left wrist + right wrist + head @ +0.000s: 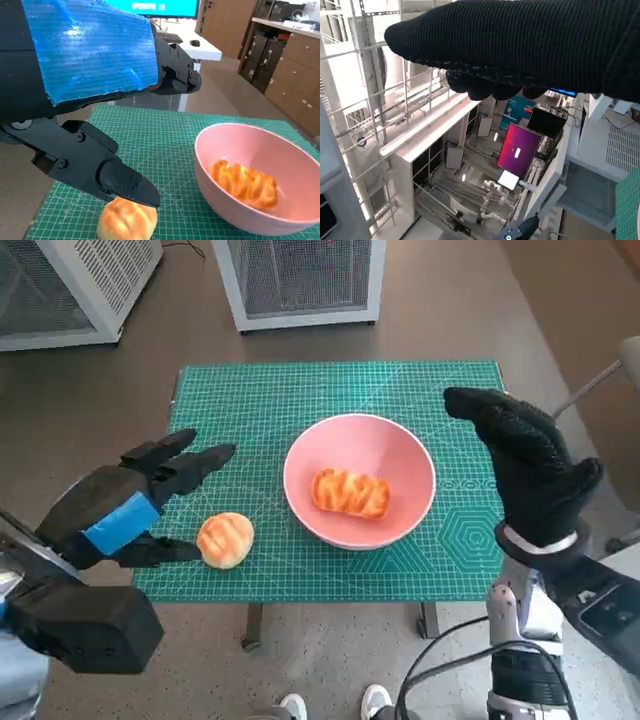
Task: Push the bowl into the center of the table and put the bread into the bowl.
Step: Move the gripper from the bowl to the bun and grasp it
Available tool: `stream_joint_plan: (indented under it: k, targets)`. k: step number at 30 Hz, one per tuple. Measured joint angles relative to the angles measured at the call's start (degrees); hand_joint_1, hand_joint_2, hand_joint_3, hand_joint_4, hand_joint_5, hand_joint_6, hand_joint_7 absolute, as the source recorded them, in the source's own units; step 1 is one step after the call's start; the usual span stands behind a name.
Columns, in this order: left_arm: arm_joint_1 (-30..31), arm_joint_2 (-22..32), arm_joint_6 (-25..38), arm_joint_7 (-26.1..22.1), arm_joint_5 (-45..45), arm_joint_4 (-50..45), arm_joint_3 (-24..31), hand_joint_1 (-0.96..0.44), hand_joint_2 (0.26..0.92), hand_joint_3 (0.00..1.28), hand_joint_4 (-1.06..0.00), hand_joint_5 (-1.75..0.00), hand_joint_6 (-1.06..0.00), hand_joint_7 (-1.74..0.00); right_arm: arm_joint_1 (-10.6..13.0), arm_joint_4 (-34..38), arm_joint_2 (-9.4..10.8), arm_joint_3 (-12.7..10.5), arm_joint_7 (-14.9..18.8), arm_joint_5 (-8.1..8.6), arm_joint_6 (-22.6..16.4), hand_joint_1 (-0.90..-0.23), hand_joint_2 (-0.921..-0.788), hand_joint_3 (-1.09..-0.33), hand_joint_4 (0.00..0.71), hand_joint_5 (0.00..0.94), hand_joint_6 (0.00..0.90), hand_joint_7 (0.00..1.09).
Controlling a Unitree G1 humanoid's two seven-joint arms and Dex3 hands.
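Two pieces of bread show on the green, grid-printed cutting mat [300,410] that covers the table. One, a long glazed twist with ridged orange-brown crust [350,492], lies inside the pink bowl [400,455], a smooth, round, matte dish sitting near the middle of the mat. The other, a round bun [225,539] with a pale scored top, rests on the mat near its front edge, just beside the bowl's left side and apart from it.

The left hand [125,505], hard black plastic with a strip of glossy blue tape across its back, hovers at the mat's left edge with its fingers spread, holding nothing; its lower fingertip [185,551] reaches right up to the bun. The right hand [525,460], in a black knitted glove, is raised over the mat's right edge beside the bowl, fingers extended and together, empty.

From the left wrist view the bowl [235,190] shows its thick rim and deep curved wall, the twist [245,182] nestled against the inside, and the bun [127,220] sits directly under a blunt black fingertip [135,187]; whether they touch cannot be told. The right wrist view gives only the ribbed knit of the glove [520,45] against a tilted room with metal shelving and a magenta screen [519,150]; no table things appear there beyond a sliver of green mat.
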Motion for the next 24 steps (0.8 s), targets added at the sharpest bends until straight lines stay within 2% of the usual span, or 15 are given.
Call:
stream_joint_plan:
  k: [4, 24]
  targets:
    - [0.80, -0.66, 0.42, 0.51, 1.36, 1.55, -2.82, -0.30, 0.763, 0.00, -0.15, 0.00, -0.32, -0.02, -0.02, 0.01, -0.35, -0.10, 0.29, 0.62, 0.54, -0.499, -0.921, -0.530, 0.325, 0.001, 0.003, 0.59]
    - [-1.02, -3.44, 1.58, 3.24, 5.48, 14.41, -12.20, -0.21, 0.768, 0.00, -0.14, 0.00, -0.32, 0.00, 0.01, -0.83, -1.11, -0.68, 0.43, 0.61, 1.67, -0.488, -0.921, -0.526, 0.324, 0.000, 0.004, 0.58]
